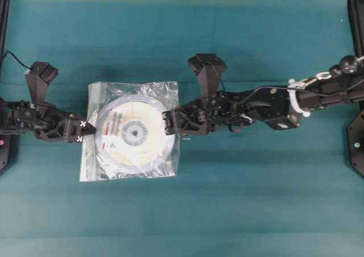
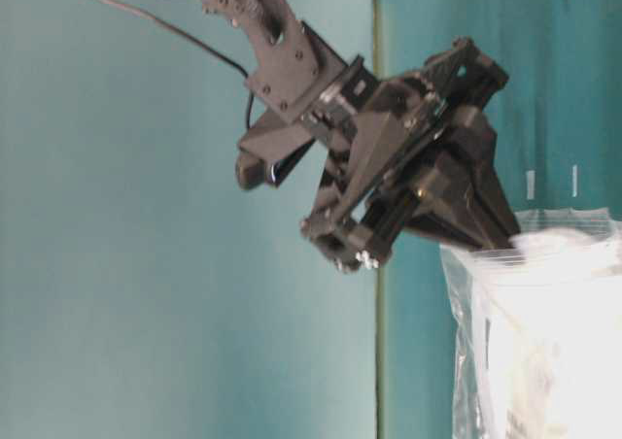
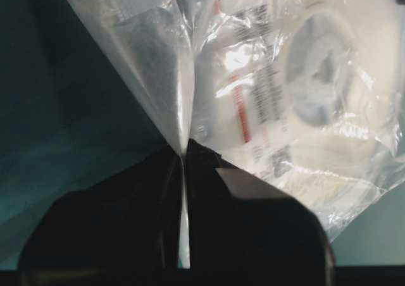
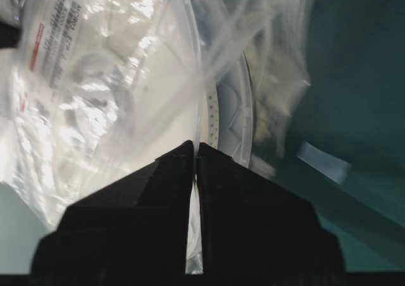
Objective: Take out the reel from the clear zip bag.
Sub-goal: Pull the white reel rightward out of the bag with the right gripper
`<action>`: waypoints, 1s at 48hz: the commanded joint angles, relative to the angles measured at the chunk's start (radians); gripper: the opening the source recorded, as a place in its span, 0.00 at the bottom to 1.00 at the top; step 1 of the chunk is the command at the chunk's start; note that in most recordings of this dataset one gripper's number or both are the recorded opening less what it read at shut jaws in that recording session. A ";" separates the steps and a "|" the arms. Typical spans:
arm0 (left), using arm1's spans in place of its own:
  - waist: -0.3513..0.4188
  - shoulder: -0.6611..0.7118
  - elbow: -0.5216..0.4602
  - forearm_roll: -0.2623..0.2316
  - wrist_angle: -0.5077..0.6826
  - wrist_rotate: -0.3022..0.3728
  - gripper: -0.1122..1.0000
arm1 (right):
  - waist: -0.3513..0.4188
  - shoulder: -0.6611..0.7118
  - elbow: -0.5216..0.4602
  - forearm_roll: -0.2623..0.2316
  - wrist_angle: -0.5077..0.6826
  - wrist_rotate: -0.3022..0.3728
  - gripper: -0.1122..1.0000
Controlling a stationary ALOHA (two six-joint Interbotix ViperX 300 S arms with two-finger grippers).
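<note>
So the reel (image 1: 132,133) is fully inside the clear zip bag (image 1: 165,92), nothing's out yet. I've got the left gripper (image 1: 84,131) clamped on the bag's left edge and the right gripper (image 1: 169,123) pinched on the reel's rim at the opposite side. Both arms reach in low from opposite sides, bag held up between them.

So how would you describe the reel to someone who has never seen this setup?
Start from the teal table in the overhead view and find the crinkled clear zip bag at its middle, stretched between the two black arms. The reel is the flat round pale disc inside that bag. Its grey hub and white label with a red stripe set it apart from everything else.
</note>
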 commanded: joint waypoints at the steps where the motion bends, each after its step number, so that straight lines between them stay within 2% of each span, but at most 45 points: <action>1: 0.002 -0.002 -0.011 0.002 -0.003 0.000 0.11 | 0.003 -0.032 0.015 -0.002 -0.011 0.005 0.14; 20: 0.002 -0.002 -0.012 0.002 -0.005 0.000 0.11 | 0.000 -0.112 0.138 0.000 -0.055 0.008 0.14; 48: 0.002 -0.002 -0.012 0.002 -0.003 0.000 0.11 | -0.003 -0.207 0.268 0.003 -0.086 0.009 0.14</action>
